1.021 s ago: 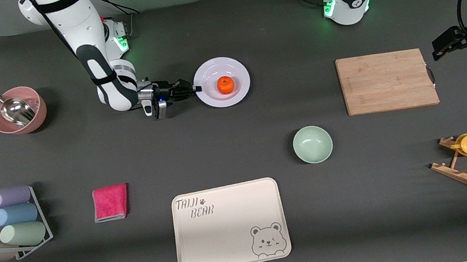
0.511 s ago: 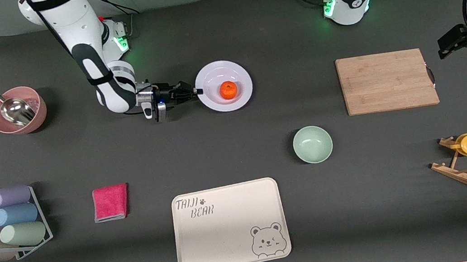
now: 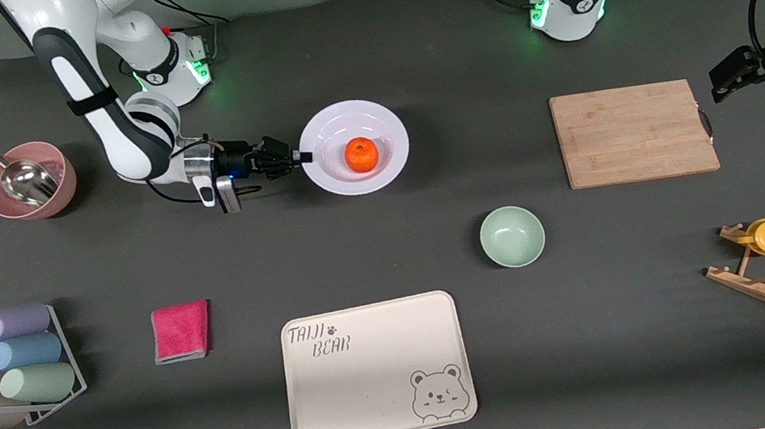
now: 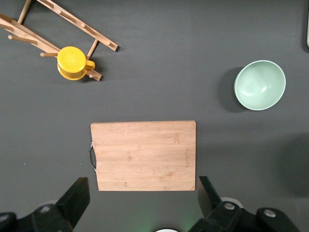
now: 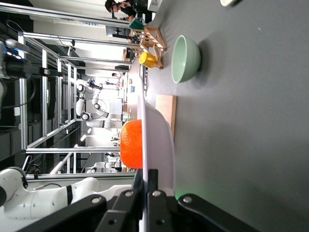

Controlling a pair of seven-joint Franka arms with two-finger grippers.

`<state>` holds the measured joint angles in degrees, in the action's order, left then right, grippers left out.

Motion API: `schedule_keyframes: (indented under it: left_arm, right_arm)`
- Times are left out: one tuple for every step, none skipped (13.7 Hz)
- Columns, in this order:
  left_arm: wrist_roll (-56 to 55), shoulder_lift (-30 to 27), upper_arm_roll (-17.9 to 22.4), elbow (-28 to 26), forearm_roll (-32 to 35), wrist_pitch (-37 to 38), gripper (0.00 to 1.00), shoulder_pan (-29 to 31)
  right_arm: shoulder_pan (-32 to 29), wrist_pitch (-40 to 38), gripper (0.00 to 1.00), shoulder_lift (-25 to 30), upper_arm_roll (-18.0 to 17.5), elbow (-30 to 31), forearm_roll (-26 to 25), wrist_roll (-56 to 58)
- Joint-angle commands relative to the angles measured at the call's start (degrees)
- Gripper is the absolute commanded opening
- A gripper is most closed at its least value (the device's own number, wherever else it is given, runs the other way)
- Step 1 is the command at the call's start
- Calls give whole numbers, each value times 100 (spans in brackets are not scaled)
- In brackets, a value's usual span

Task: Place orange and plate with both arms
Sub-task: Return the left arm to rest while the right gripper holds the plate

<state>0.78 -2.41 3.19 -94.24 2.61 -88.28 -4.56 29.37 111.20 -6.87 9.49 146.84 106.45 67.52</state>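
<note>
A dark grey worktop (image 3: 387, 244) is carrying everything. Toward the right arm's end, the right claw (image 3: 300, 157) is pinching the plate's (image 3: 386, 161) rim, the orange (image 3: 361, 155) sitting on it. The left claw (image 4: 145, 212) is hanging wide open and empty over the cutting board (image 3: 633, 133).
</note>
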Motion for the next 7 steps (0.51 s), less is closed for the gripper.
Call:
schedule_keyframes:
  left_arm:
    - [-51,-119,121,-139,-128,-93,100,-72]
    - [-52,-154,130,-139,-147,-102,100,-37]
    - [-52,-163,130,-156,-147,-180,100,-10]
    - [-52,-146,130,-156,-147,-381,100,16]
    - [-25,-154,130,-174,-164,-461,100,147]
    - [-8,-154,121,-191,-164,-436,100,165]
    - [1,-163,121,-226,-164,-427,100,166]
  right_arm:
    - [-115,-63,0,-366,-9,-662,-98,-466]
    - [-186,-63,0,-655,0,-1031,-107,-589]
    - [-204,-63,0,-936,26,-1417,-141,-721]
    - [-274,-72,0,-1244,70,-1874,-281,-931]
    - [-353,-90,0,-1551,131,-2366,-483,-1151]
    - [-423,-212,0,-1859,184,-2858,-624,-1432]
    - [-519,-422,0,-2210,254,-3411,-651,-1730]
